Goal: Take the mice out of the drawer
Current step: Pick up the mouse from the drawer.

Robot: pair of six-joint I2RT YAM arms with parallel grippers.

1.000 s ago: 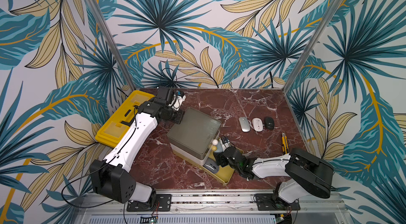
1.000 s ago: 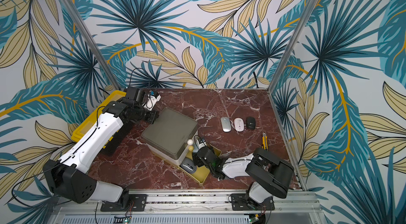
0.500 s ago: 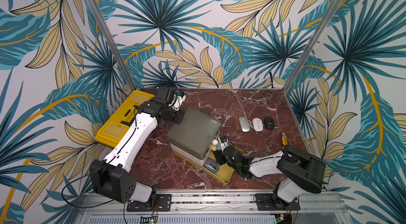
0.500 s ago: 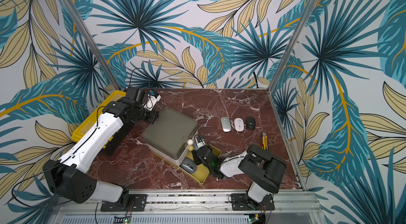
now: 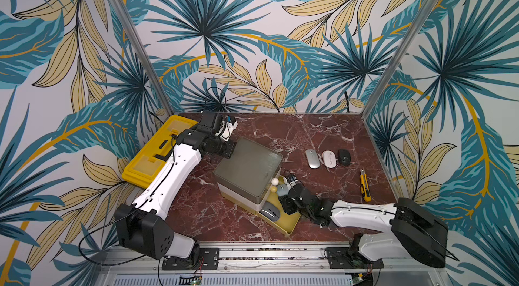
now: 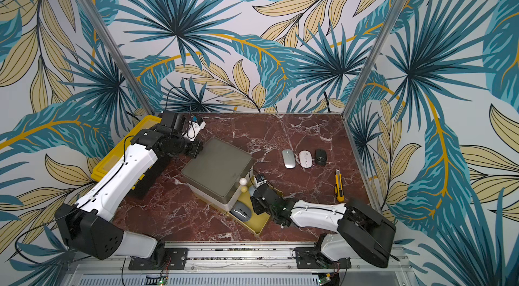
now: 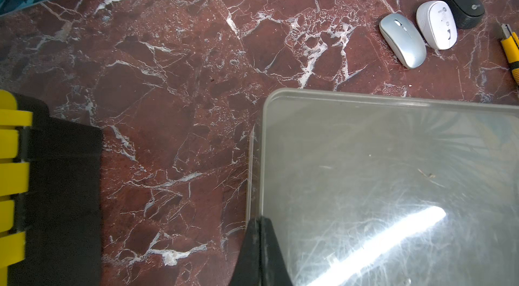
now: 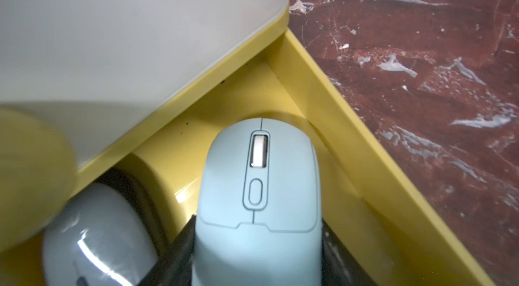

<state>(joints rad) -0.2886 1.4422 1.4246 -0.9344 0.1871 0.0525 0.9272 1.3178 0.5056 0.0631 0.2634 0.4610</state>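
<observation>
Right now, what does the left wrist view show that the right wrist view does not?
Left wrist only: silver mouse, white mouse and black mouse side by side, the utility knife, the drawer unit's grey top, the closed left jaws. Right wrist only: the pale blue mouse between the right jaws and the dark grey mouse, both in the yellow drawer. Both: the red marble table.

— Any lettering to read here?
— Hardly; in the left wrist view the white mouse (image 7: 437,24) carries a small grey printed mark on its top — letters of a sort, but too blurred to spell out.
— And its neighbour?
— The black mouse (image 7: 463,5) shows a small pale round logo; that cannot be made out either; nothing here reads clearly.
</observation>
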